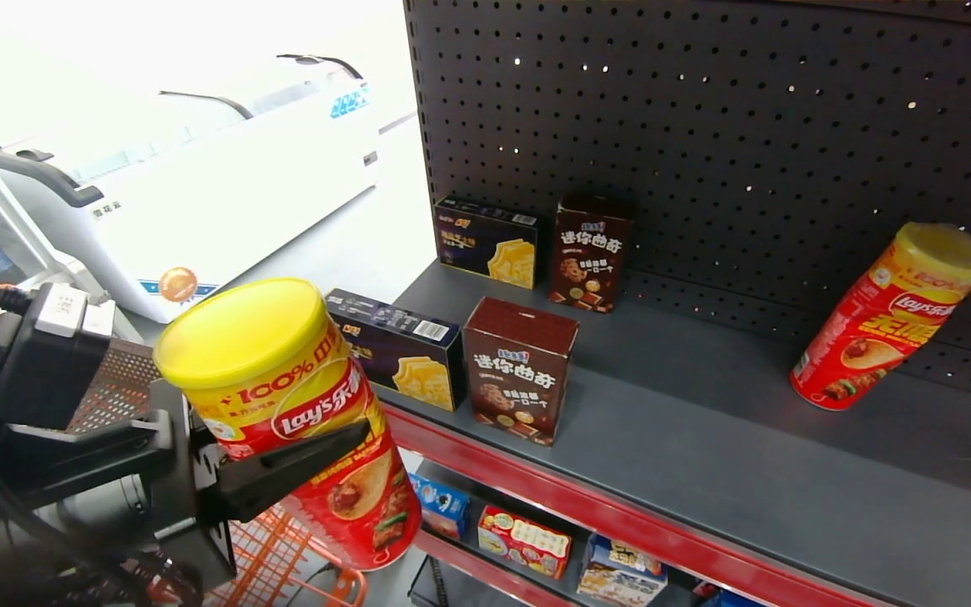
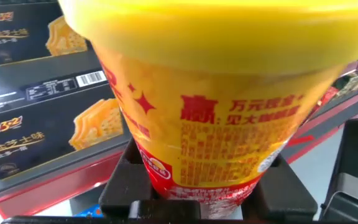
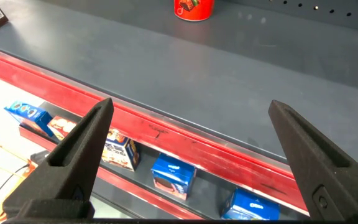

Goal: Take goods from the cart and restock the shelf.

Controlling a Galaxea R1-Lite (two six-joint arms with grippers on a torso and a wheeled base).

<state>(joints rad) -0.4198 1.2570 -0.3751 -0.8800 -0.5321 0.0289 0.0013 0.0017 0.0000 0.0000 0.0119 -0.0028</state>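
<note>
My left gripper (image 1: 275, 426) is shut on a red chips can (image 1: 283, 396) with a yellow lid, held slightly tilted in front of the grey shelf's (image 1: 705, 455) left end. The left wrist view shows that can (image 2: 216, 112) close up between the fingers (image 2: 129, 186). A second chips can (image 1: 890, 316) stands in front of the pegboard at the shelf's right. My right gripper (image 3: 191, 155) is open, hovering over the shelf's red front edge (image 3: 166, 134), with the second can's base (image 3: 193, 9) beyond it.
Two dark blue boxes (image 1: 405, 346) (image 1: 490, 240) and two brown cookie boxes (image 1: 519, 367) (image 1: 591, 253) stand on the shelf's left half. An orange wire cart (image 1: 283, 548) is below the held can. Snack packs (image 1: 523, 539) fill the lower shelf. A white freezer (image 1: 199, 185) stands behind.
</note>
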